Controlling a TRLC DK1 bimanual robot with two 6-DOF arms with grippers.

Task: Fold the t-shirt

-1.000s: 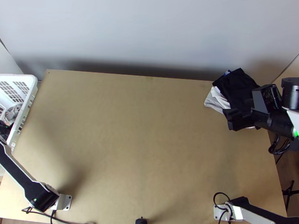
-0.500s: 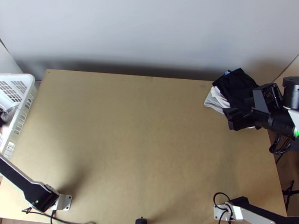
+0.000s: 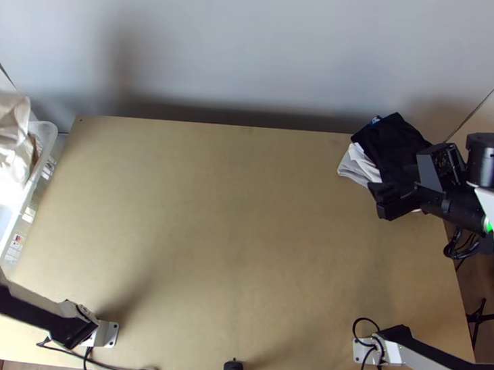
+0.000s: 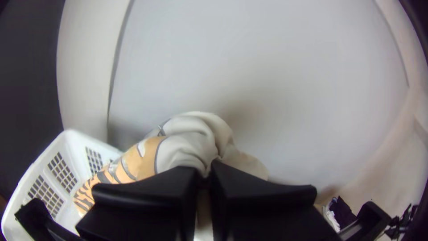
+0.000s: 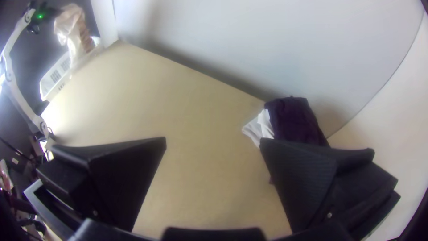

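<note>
The t-shirt (image 3: 4, 124), a soft off-white cloth with an orange patch crossed by dark, tiger-like stripes, is hanging bunched in rounded folds from the left gripper (image 4: 204, 173), whose two wide black fingers are pinching it between their tips. It is hanging over the white plastic basket (image 3: 47, 132), with its slotted walls, at the table's left side; whether its lower part is touching the basket, I cannot tell. The light wooden table (image 3: 208, 250) is lying flat and smooth, a pale, plain wall (image 3: 257, 43) standing behind it. At the far right corner, a black cloth (image 3: 391, 135) is resting crumpled on a whitish one (image 3: 357, 165), which is poking out along one side. Beside and partly over this heap, the right gripper (image 3: 379, 200) is holding its ridged, wedge-shaped fingers spread wide, nothing between them being gripped.
</note>
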